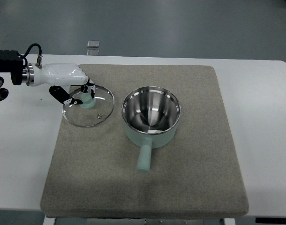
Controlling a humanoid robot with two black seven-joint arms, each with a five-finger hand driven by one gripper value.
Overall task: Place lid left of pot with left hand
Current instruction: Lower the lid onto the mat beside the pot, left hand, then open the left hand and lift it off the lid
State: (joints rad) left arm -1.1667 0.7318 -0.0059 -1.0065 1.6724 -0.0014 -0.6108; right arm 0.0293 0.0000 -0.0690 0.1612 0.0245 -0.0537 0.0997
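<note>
On the white tabletop (255, 140) a grey mat (190, 187) carries 1 open pot (151, 117), and the left hand (70, 82) grips the knob of the glass lid (88, 106) held low just left of it, apparently for release.

White table (255, 140), grey felt mat (199, 178) (slightly skewed), grey floor (180, 23) beyond

Mint-green pot (151, 123), clear lid (88, 105), seemingly grey-beige mat (190, 178), white table (265, 140)

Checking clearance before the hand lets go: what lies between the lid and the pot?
Nothing. In the top view only a bare strip of mat separates the lid, with the left hand at its knob, from the pot.
</note>
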